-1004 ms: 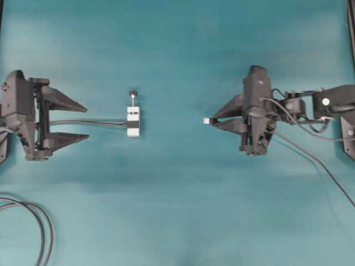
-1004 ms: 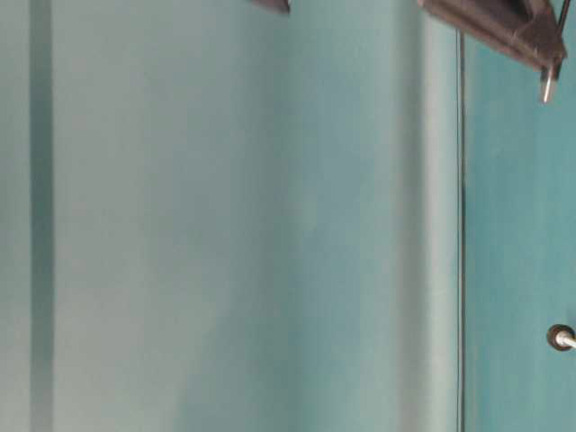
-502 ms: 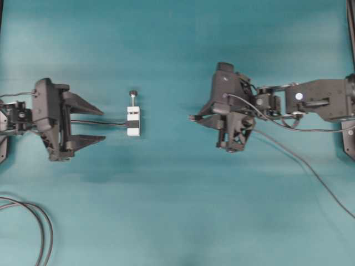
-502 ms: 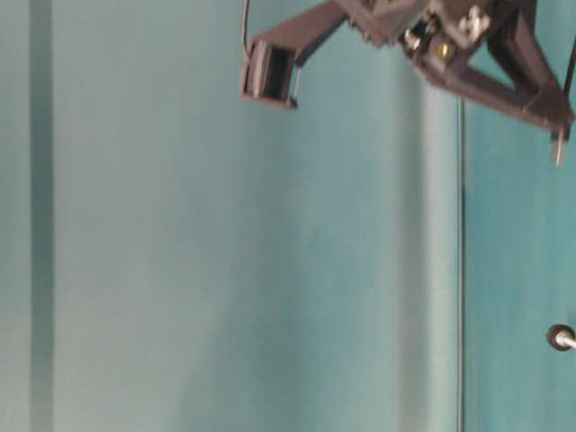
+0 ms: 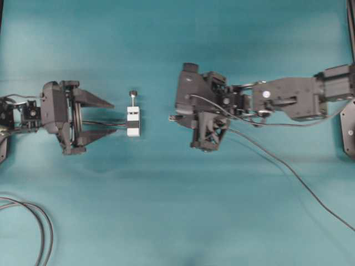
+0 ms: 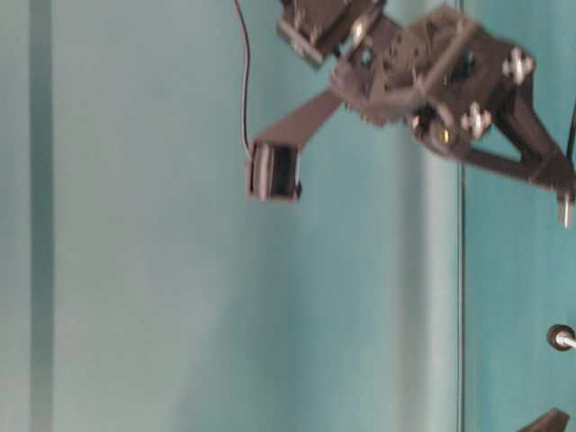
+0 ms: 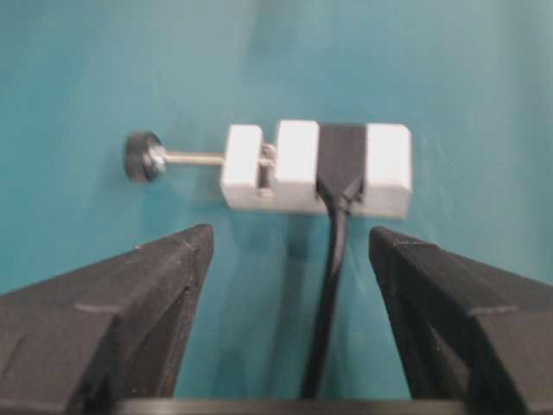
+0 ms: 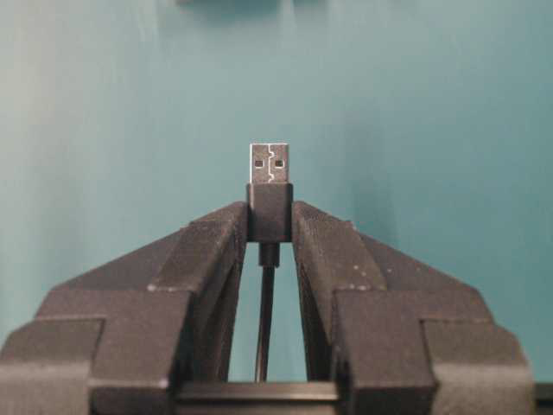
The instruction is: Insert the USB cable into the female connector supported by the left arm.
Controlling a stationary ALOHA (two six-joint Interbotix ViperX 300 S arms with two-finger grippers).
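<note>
Far left on the teal desk (image 5: 166, 210): a thick black looped cable (image 5: 39, 221) near the lower edge. Above it, the left arm (image 5: 33, 111), its left hand (image 5: 113, 117) spread wide and gripping nothing, the two pointed fingers (image 7: 138, 285) either side of a thick black cable (image 7: 333, 285) without touching it. Just past the fingertips, flat on the desk: the female connector (image 5: 133, 121), a small white block with a black band, screw post and black knob (image 7: 140, 156) sticking out sideways. Well apart to the right, across bare teal: the silvery plug of the USB cable (image 8: 270, 164), pinched by its dark collar in the right hand (image 8: 270, 220) and pointing toward the white block. Thin cable trailing back between the fingers, then off toward the right edge. No readable brand, label or writing anywhere; only two small square holes on the plug's metal face.
</note>
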